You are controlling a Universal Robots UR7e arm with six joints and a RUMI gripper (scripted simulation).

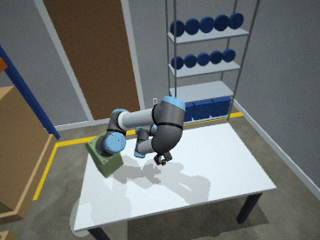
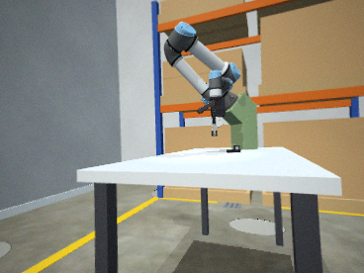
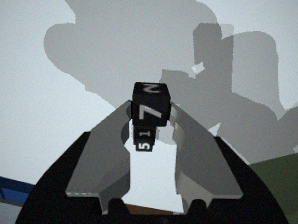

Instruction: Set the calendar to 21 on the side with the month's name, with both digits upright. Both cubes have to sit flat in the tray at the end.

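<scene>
The grey two-jaw gripper is pinching a black digit cube showing a white 7; below, digits 5 and 1 are showing.

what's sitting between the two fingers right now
A black number cube, its 7 face toward the camera, clamped between the fingers; the wrist view shows it.

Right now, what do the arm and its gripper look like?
The arm has light grey tubular links, dark grey joint housings and light blue end caps, on a green pedestal. The gripper has flat grey tapering fingers on a black body. No cables visible.
</scene>
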